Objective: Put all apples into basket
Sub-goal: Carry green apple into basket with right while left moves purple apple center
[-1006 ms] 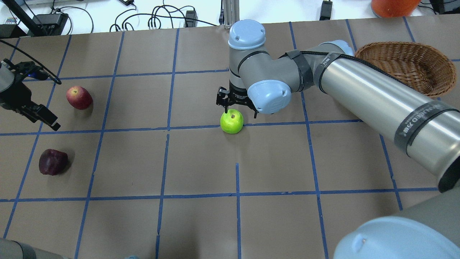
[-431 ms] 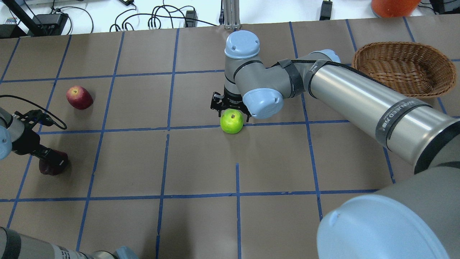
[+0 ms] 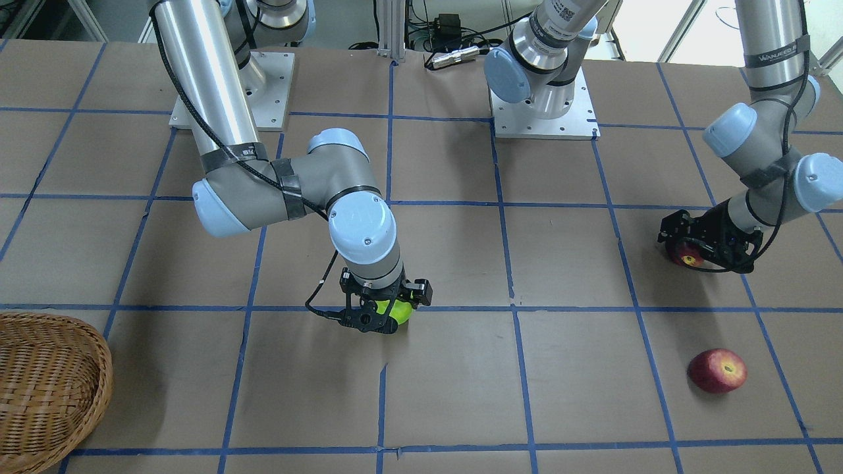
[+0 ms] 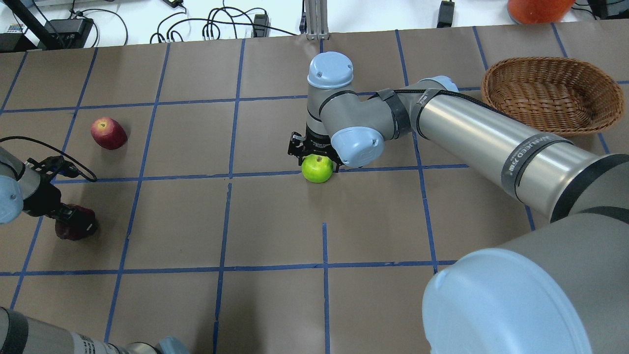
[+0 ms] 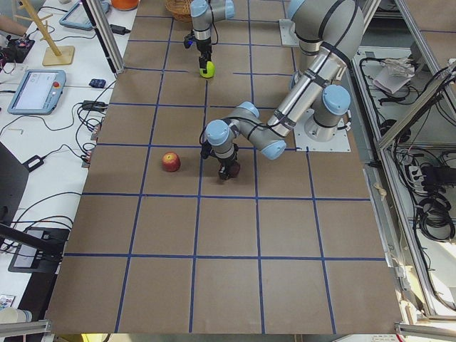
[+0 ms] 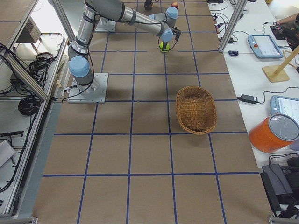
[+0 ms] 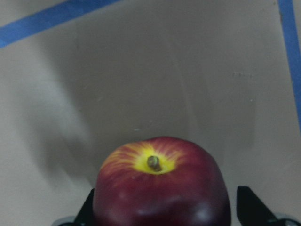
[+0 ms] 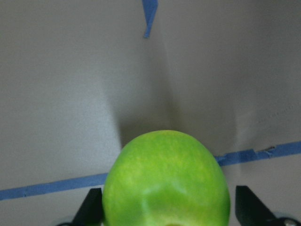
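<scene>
The lime green apple [image 4: 317, 169] sits mid-table, and also shows in the front view [image 3: 397, 313] and the right wrist view [image 8: 167, 183]. My right gripper [image 4: 316, 161] is down over it, open, one finger on each side. The dark maroon apple [image 4: 79, 227] lies at the near left, with my left gripper [image 4: 68, 217] open around it; it fills the left wrist view [image 7: 160, 188]. The red apple [image 4: 108, 133] lies alone further back on the left. The wicker basket [image 4: 545, 60] stands at the far right and holds nothing.
An orange container [image 4: 538, 10] stands beyond the table's far right corner. Cables and power bricks [image 4: 211, 27] lie along the far edge. The arm bases [image 3: 543, 112] are bolted on the robot's side. Blue tape lines grid the brown table.
My left gripper has swung from beside the red apple down onto the maroon apple. My right gripper has lowered around the green apple. No apple has moved.
</scene>
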Tool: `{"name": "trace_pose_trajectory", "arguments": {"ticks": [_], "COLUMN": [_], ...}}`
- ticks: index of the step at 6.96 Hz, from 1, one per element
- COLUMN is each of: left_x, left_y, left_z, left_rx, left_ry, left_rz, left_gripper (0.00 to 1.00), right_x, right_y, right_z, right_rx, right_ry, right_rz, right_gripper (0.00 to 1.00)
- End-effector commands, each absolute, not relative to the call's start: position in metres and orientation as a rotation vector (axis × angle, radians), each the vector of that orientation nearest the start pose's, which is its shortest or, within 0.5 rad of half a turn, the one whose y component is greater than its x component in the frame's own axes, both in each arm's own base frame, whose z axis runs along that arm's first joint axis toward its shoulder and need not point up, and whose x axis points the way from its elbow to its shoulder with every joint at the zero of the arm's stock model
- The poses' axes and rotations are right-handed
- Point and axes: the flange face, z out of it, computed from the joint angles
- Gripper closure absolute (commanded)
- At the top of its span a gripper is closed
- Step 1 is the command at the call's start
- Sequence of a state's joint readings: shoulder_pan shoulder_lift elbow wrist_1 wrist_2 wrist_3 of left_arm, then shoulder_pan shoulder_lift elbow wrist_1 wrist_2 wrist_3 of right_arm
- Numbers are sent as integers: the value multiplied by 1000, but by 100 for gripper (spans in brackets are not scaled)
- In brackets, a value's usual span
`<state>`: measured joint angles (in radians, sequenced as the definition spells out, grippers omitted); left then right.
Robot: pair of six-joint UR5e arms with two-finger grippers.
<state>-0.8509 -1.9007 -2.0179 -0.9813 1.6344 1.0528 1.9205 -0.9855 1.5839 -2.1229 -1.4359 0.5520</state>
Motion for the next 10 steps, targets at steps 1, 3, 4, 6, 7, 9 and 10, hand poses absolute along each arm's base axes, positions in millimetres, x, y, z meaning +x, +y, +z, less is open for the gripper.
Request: {"name": "trace_pose_trajectory", "arguments": {"ticks": [1, 3, 4, 6, 7, 9, 10], "left_x": [204, 128, 74, -65, -143, -284, -316], "left_y": [-492, -566, -588, -593, -587, -573, -571], "left_z": [209, 290, 316, 315, 308, 256, 217], "left_rx": [351, 35, -102, -390, -524, -783, -922], "left_ry": [3148, 3161, 3204, 3148, 3105, 3148, 3152], "left_rz": [211, 323, 323, 337, 316, 145, 52], "left_gripper": [81, 81, 81, 81, 80, 75, 74], "right_x": [362, 355, 329, 175, 98, -37, -80], "right_y": [-566, -570, -574, -623, -647, -669, -673], "right_z": [189, 222, 254, 321, 346, 358, 361], "right_rx": [316, 303, 349, 452, 375, 213, 180], "right_ry": [3023, 3021, 3023, 3115, 3130, 3220, 3240], "right_rz": [151, 90, 68, 0, -39, -80, -95], "right_gripper": [59, 100, 100, 100, 100, 100, 100]}}
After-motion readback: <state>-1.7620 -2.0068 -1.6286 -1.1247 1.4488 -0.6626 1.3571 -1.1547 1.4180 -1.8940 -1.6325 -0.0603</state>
